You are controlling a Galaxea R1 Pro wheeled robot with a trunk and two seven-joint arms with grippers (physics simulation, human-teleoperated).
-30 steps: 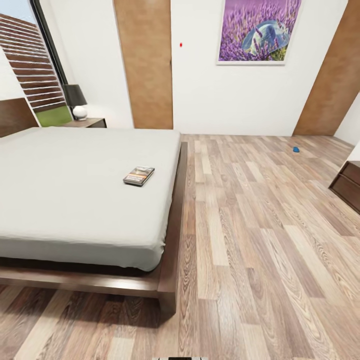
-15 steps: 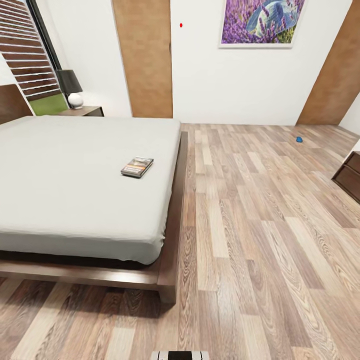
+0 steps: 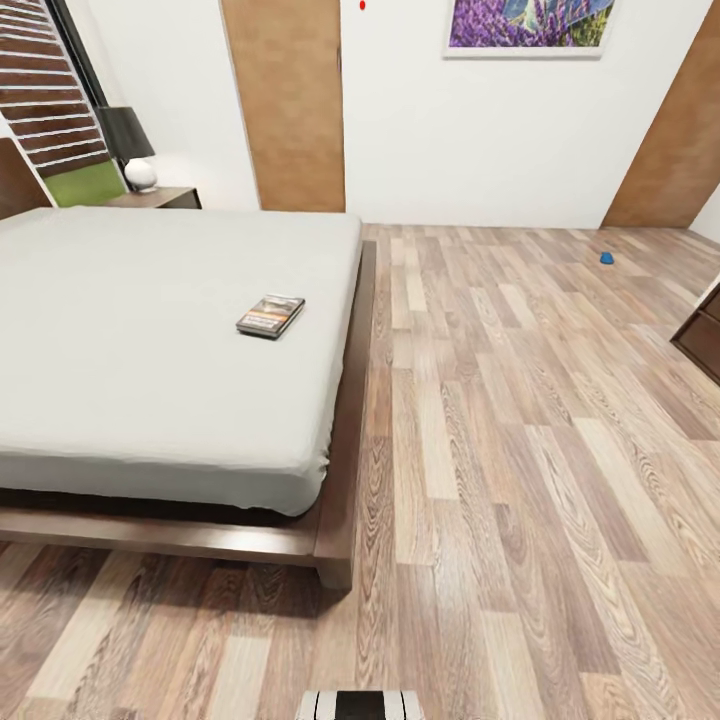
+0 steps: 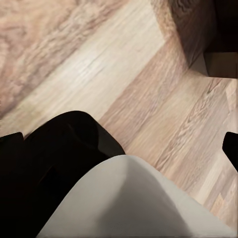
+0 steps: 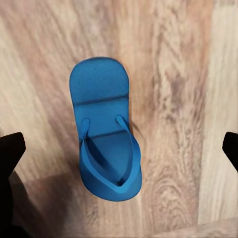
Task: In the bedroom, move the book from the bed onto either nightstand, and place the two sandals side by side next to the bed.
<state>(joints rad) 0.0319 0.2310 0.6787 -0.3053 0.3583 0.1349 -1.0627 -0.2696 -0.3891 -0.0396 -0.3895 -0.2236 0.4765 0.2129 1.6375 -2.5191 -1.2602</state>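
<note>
— Plank flooring (image 3: 480, 420) runs bare ahead of you, with the bed (image 3: 345, 440) from 9 to 11 o'clock and the book (image 3: 271, 316) flat on its mattress at about 10, near the right-hand edge.

— And the sandals?

— One sandal (image 5: 106, 129) lies strap-up on the boards under your right gripper (image 5: 121, 148), whose jaws are spread wide to either side and not touching it. A blue speck at 1 o'clock, far across the room, is likely the other sandal (image 3: 606, 258).

— What can bite me?

— If you descend off-centre, one finger could land on the sole and shove it instead of straddling it. If you pinch only the toe strap, the sandal may swing or slip out.

— The left side?

— Your left gripper (image 4: 120, 145) is released too, close to your own body and to dark wood that I take for the bed frame. Turn carelessly and you could clip it. The nightstand (image 3: 160, 197) at 11 o'clock carries a lamp (image 3: 130, 145), so the book has little room there.
</note>
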